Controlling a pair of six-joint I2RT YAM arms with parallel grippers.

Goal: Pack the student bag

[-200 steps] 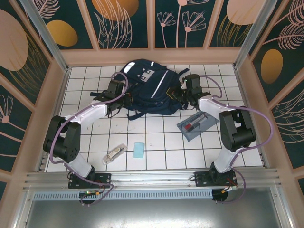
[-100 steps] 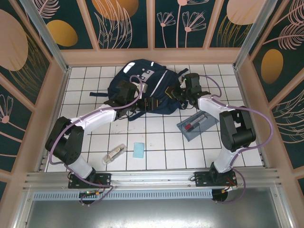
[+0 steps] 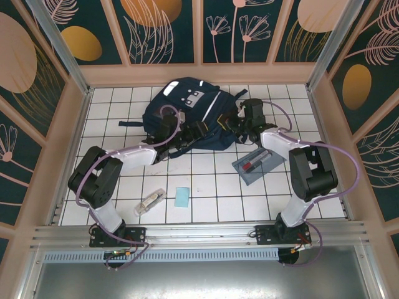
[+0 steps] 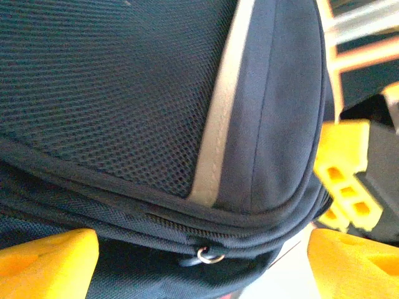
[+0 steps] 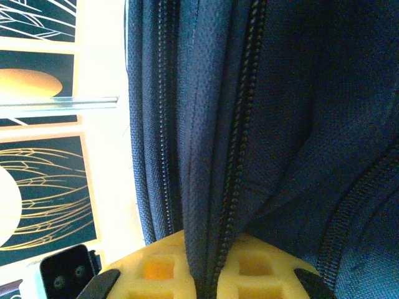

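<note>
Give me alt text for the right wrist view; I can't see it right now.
The yellow right fingers are shut on a fold of the student bag, pinching navy fabric beside a zipper line. A dark patterned wall panel sits at the left edge.

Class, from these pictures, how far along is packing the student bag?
Done: nothing visibly packed; the marker tray, blue pad and small pale item lie on the table. In hand: right gripper pinches the student bag beside a zipper; left gripper open facing a zipper pull. Left: unzip, load everything.
</note>
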